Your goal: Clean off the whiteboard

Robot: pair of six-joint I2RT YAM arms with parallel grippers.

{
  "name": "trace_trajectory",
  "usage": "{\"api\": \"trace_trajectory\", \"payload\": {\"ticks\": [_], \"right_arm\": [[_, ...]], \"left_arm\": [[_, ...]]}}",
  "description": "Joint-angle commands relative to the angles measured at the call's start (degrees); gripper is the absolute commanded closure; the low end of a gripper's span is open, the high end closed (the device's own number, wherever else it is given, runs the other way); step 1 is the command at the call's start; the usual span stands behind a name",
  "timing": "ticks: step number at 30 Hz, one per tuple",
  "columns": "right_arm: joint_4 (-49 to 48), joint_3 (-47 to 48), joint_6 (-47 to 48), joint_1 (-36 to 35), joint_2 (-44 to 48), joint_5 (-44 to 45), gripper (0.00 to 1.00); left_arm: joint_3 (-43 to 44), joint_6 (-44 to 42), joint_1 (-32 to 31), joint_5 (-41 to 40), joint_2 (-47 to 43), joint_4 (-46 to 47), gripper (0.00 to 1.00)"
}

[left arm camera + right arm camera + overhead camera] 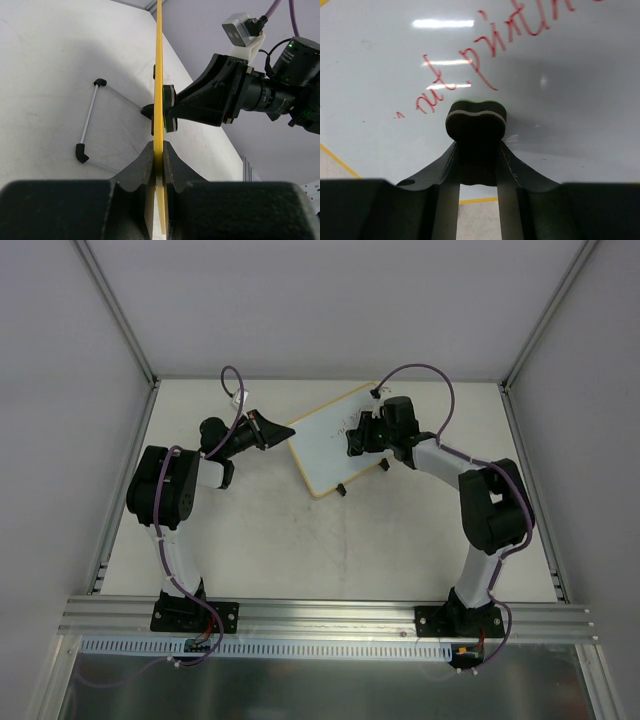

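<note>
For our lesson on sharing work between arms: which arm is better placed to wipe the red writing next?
Right. The right gripper holds the eraser against the whiteboard, just below the red writing; the left gripper is shut on its edge.

The whiteboard [335, 440] has a glossy white face with looping red handwriting [485, 55], a thin yellow frame [159, 75] and small black clips [341, 490]. The eraser [476, 125] is dark brown-black, with a pale stripe and a green layer on top. The left tool [159, 150] and right tool [476, 147] are matte black. The left arm [172, 540] and right arm [480, 560] are black and white, each with purple cables [430, 370]. The bench [260, 530] is off-white and the rail [330, 615] is silver.
</note>
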State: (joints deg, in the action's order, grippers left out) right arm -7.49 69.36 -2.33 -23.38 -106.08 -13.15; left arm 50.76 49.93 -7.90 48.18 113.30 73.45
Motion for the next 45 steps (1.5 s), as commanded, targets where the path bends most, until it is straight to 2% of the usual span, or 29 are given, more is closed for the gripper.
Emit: {"api": "trace_trajectory", "payload": {"ticks": [1, 7, 15, 21, 26, 37, 45], "right_arm": [[2.3, -1.8, 1.1, 4.6, -1.9, 6.9, 1.0], [4.1, -1.6, 0.5, 8.1, -1.8, 6.7, 1.0], [4.5, -0.1, 0.7, 7.0, -2.5, 4.0, 1.0], [5.5, 1.6, 1.8, 1.7, -2.1, 4.6, 1.0], [7.2, 5.3, 4.6, -5.4, -1.9, 5.6, 1.0], [9.2, 9.6, 5.0, -15.6, -2.5, 3.0, 1.0], [11.2, 12.7, 5.7, -16.5, -4.5, 4.9, 1.0]], "left_arm": [[0.1, -2.8, -0.9, 5.2, -2.0, 4.0, 1.0], [-0.1, -2.7, -0.9, 5.3, -1.8, 4.6, 1.0], [-0.3, -2.6, -0.9, 5.3, -1.9, 4.8, 1.0], [-0.5, -2.6, -0.9, 5.3, -2.2, 4.9, 1.0], [-0.7, -2.7, -1.0, 5.3, -2.2, 4.9, 1.0], [-0.8, -2.7, -1.1, 5.2, -2.5, 4.9, 1.0], [-0.9, -2.7, -1.2, 5.3, -2.5, 4.9, 1.0]]}}
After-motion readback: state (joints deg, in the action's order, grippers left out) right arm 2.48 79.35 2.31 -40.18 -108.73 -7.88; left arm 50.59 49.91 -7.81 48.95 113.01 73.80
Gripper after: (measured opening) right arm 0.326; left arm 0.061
